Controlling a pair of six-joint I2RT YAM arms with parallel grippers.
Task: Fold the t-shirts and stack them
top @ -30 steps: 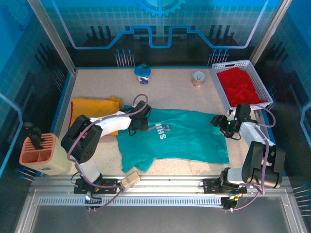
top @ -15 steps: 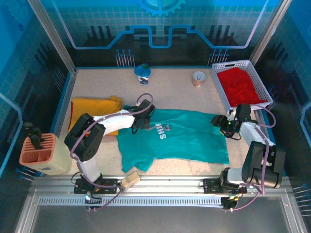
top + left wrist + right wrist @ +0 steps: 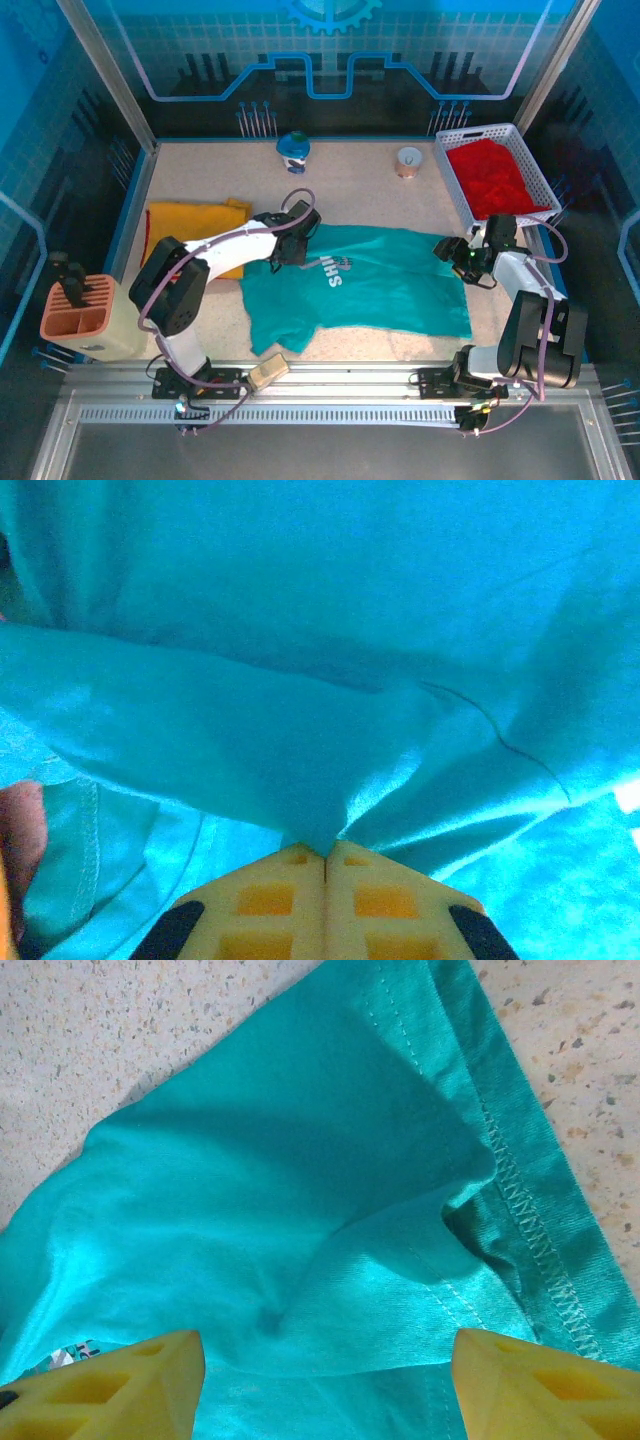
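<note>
The teal-green t-shirt with white chest lettering lies spread across the middle of the table. My left gripper sits at its upper left edge, shut on a pinched fold of the teal cloth. My right gripper hovers over the shirt's upper right corner, open, its yellow fingertips straddling a wrinkle beside the stitched hem. The yellow t-shirt lies folded at the left. The red t-shirt is bunched in the white basket.
A small blue-and-white figure and a small cup stand near the back edge. A pink holder sits off the table's left front. A tan block rests on the front rail.
My left gripper has closed on the cloth at the shirt's upper left edge and risen slightly. The right arm has stayed put.
</note>
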